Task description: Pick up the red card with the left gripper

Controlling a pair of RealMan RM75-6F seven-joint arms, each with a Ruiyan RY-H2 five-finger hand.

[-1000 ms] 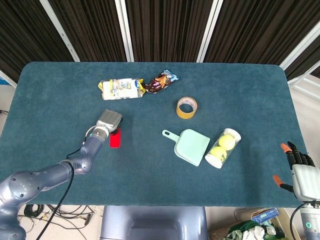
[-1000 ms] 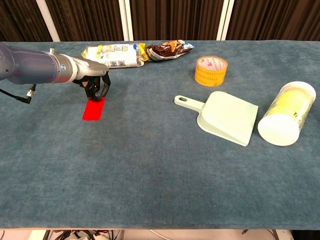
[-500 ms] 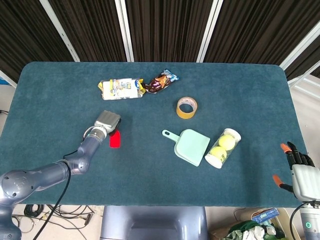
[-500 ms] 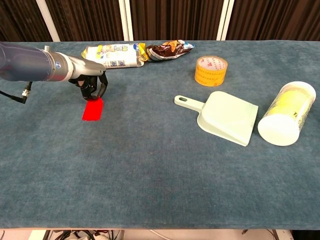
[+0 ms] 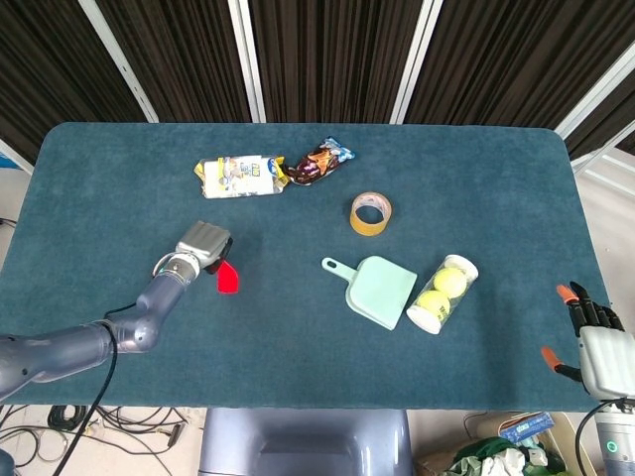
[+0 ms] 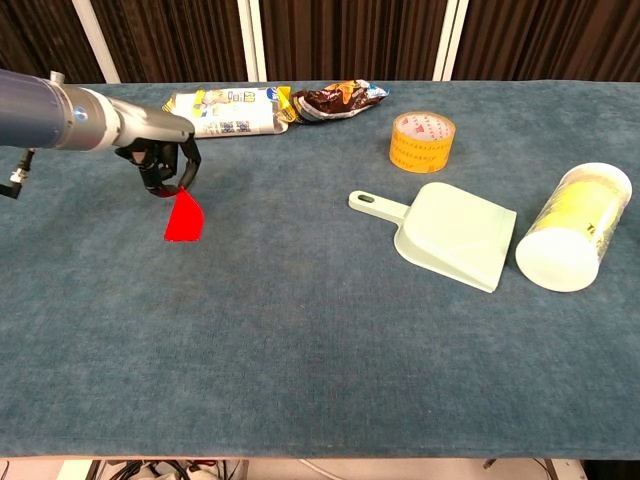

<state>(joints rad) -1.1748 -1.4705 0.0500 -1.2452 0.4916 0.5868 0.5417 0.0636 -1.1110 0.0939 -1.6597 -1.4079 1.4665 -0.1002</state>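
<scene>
The red card [image 5: 227, 280] [image 6: 184, 218] is tilted, its far end raised and its near edge still on the blue tabletop. My left hand [image 5: 203, 245] [image 6: 162, 171] pinches the card's upper end from above, fingers curled down around it. My right hand [image 5: 598, 342] hangs off the table's right edge in the head view, fingers spread and nothing in them; the chest view does not show it.
A snack packet [image 5: 241, 176] and a brown wrapper [image 5: 319, 160] lie at the back. A tape roll [image 5: 370, 213], a mint dustpan [image 5: 381, 291] and a tube of tennis balls [image 5: 443, 294] sit to the right.
My left hand has moved left and up, lifting the card's far end off the cloth so the card now tilts. The right hand is unchanged.
</scene>
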